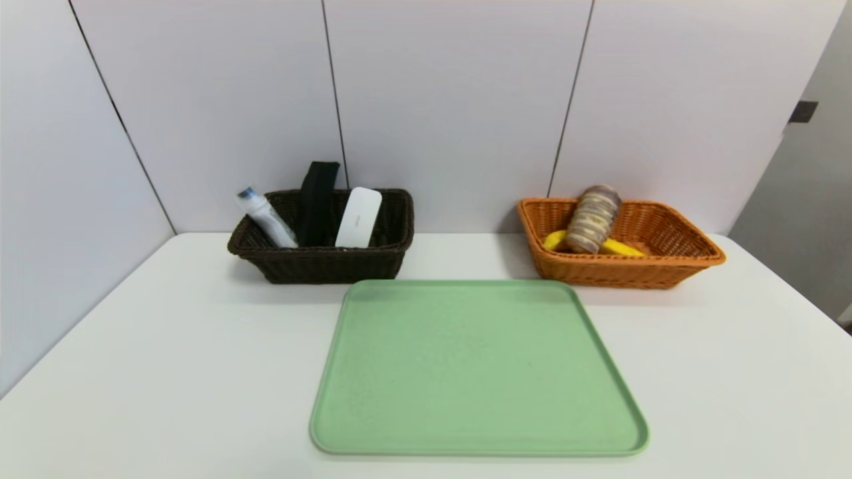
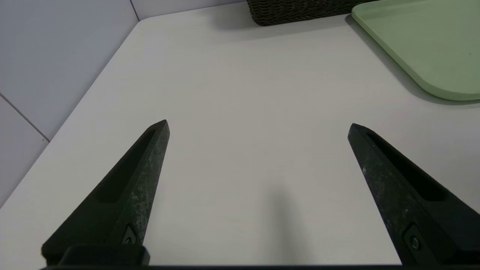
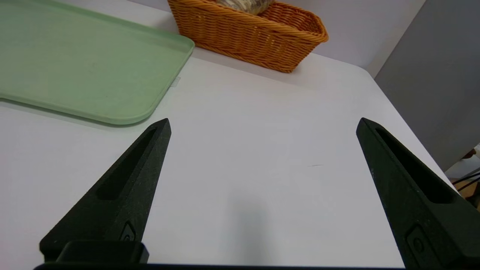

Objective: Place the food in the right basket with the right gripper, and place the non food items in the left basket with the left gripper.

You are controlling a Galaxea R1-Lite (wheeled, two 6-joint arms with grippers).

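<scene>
Left claw [image 2: 258, 125] spread wide, holding nothing, poised over bare desk [image 2: 240, 112]. Right claw [image 3: 262, 123] likewise wide open, touching nothing, near the green tray [image 3: 75, 67].

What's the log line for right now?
sorted | dark basket: bottle, pouch, device | orange basket: banana, bread | tray bare | both grippers open

Dark brown left basket [image 1: 326, 263] holds the black pouch [image 1: 317, 199] and white flat device [image 1: 359, 217] leaning against its back wall, and the small dark-capped bottle [image 1: 266, 217] tilted at its left end. Orange right basket [image 1: 626, 269] holds the yellow banana [image 1: 622, 247] lying flat, with the striped bread loaf [image 1: 592, 218] propped over it.
</scene>
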